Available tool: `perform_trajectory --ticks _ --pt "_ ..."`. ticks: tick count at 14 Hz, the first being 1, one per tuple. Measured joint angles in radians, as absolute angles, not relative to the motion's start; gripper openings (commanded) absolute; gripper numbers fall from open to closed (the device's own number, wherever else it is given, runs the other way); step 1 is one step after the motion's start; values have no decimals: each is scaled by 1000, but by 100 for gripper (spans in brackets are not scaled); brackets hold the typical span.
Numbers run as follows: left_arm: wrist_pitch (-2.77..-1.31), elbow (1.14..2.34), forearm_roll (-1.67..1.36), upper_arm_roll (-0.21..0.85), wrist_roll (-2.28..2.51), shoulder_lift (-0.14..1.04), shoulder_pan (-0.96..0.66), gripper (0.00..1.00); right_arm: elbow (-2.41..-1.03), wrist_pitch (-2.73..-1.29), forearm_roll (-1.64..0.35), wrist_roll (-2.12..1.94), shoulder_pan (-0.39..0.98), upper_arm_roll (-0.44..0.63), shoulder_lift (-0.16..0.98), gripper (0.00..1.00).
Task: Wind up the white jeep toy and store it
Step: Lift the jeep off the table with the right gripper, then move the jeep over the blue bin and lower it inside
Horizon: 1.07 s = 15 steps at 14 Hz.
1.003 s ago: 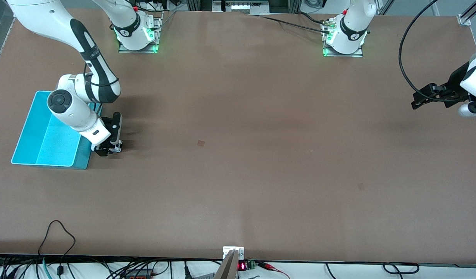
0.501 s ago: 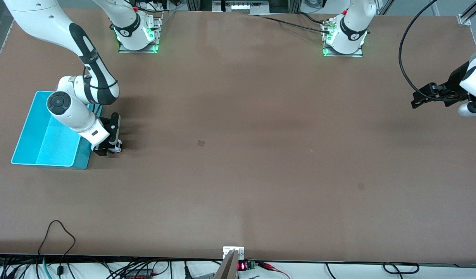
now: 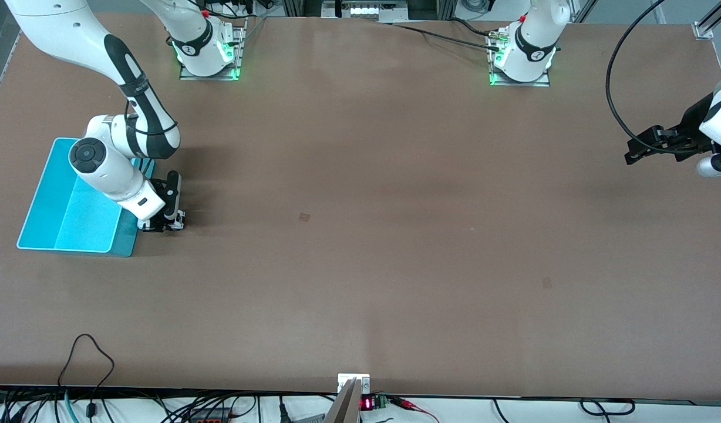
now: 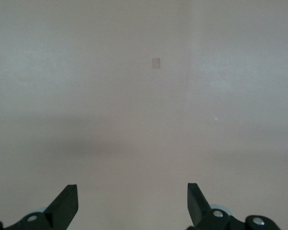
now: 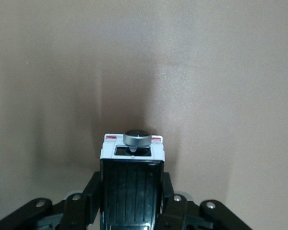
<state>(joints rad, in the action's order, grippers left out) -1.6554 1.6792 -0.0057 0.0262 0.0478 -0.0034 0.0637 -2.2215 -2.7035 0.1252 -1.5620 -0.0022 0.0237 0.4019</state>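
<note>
The white jeep toy (image 5: 132, 154), with its black roof panel and a grey spare wheel on its end, sits between my right gripper's (image 5: 131, 191) fingers (image 5: 92, 189), which press on both its sides. In the front view the jeep (image 3: 174, 222) is at table level beside the turquoise bin (image 3: 39, 194), on the side toward the left arm's end, with the right gripper (image 3: 161, 224) shut on it. My left gripper (image 3: 633, 154) waits in the air over the left arm's end of the table. The left gripper (image 4: 132, 203) stands open over bare tabletop with nothing between its fingers.
The turquoise bin is open-topped with nothing in it, and my right arm's wrist hangs over its edge. A small dark square mark (image 3: 304, 217) lies on the brown table near the middle. Cables run along the front edge.
My right gripper has gone from open to shut on the white jeep toy beside the bin, and its wrist has shifted slightly. The left arm has stayed put.
</note>
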Motion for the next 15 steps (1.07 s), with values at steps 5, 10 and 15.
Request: perform_trajectory --ticks 5,10,15 --pt "-1655 1679 -6 26 48 -3 64 100 -2221 -2638 125 -1308 31 -1 357 0" --pt "-1656 1679 -6 30 48 -4 63 100 -2216 -2538 125 -789 111 -110 255 0" --pt "-1655 1679 -6 36 48 -5 63 100 -2199 -2364 124 -463 83 -137 113 0"
